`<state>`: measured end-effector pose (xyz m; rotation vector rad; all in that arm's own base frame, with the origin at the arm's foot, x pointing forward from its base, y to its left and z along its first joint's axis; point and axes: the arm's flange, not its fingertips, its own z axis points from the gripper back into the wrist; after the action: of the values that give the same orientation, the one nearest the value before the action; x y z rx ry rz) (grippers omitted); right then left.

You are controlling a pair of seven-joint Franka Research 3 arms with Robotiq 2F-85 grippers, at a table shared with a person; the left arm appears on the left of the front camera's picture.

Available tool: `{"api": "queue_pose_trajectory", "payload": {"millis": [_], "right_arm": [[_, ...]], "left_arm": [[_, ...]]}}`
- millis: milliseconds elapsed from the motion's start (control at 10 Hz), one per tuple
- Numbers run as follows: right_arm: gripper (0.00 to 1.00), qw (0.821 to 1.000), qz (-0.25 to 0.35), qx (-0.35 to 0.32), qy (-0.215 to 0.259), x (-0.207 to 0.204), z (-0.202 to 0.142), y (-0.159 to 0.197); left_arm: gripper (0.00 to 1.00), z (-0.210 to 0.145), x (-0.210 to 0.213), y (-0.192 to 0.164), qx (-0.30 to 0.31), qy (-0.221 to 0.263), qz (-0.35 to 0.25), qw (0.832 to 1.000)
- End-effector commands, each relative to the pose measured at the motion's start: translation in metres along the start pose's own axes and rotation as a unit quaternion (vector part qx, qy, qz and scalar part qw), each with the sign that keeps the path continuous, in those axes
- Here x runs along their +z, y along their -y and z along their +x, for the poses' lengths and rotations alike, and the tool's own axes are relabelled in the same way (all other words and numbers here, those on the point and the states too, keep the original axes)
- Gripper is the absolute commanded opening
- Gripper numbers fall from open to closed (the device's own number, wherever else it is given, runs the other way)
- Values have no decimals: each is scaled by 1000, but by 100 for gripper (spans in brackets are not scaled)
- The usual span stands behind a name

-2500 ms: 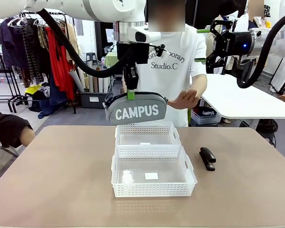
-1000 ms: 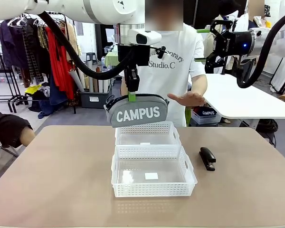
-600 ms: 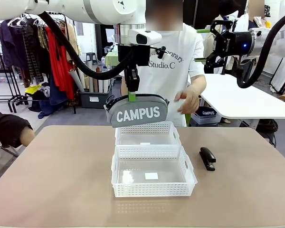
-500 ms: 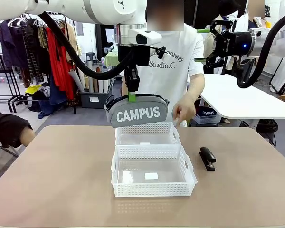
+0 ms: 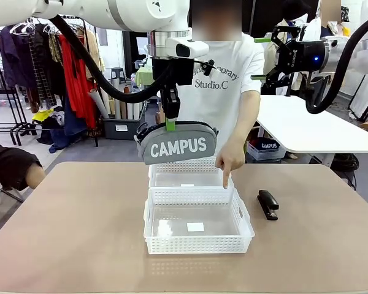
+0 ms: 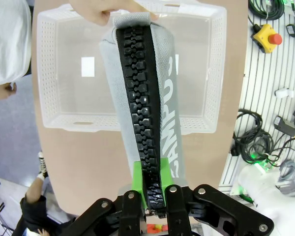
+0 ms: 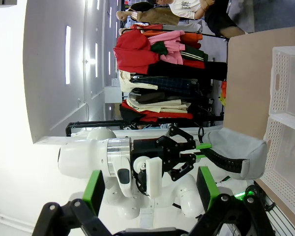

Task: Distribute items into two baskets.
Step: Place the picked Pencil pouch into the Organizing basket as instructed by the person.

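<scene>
Holding the grey soft zippered "CAMPUS" pouch [image 5: 176, 146] by its black zipper [image 6: 142, 98], my left gripper [image 5: 169, 124] is clamped tight; the pouch hangs directly above the border between the two white lattice plastic baskets, long axes aligned, and the person's hand [image 5: 228, 162] points at the border's right end.

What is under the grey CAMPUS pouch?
The two baskets where they meet, empty where visible, each with a white label on its clear bottom. The pouch hangs above them and hides the strip where they meet in the left wrist view.
</scene>
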<state>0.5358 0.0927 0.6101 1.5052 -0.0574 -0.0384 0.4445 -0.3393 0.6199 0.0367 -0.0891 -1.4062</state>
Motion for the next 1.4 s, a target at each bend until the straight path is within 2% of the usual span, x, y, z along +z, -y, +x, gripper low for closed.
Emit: {"api": "queue_pose_trajectory", "payload": {"millis": [0, 700, 900, 1000, 1300], "right_arm": [[100, 1000, 0, 1, 2, 0, 0, -1], [100, 1000, 0, 1, 2, 0, 0, -1], [100, 1000, 0, 1, 2, 0, 0, -1], [100, 1000, 0, 1, 2, 0, 0, -1], [100, 1000, 0, 1, 2, 0, 0, -1]], "left_arm": [[0, -1, 4, 0, -1, -1, 5, 1000], [0, 0, 0, 0, 0, 0, 0, 1000], [0, 13, -10, 13, -47, -21, -12, 999], [0, 20, -20, 20, -53, -2, -19, 998], [0, 31, -51, 45, -62, 14, -17, 998]]}}
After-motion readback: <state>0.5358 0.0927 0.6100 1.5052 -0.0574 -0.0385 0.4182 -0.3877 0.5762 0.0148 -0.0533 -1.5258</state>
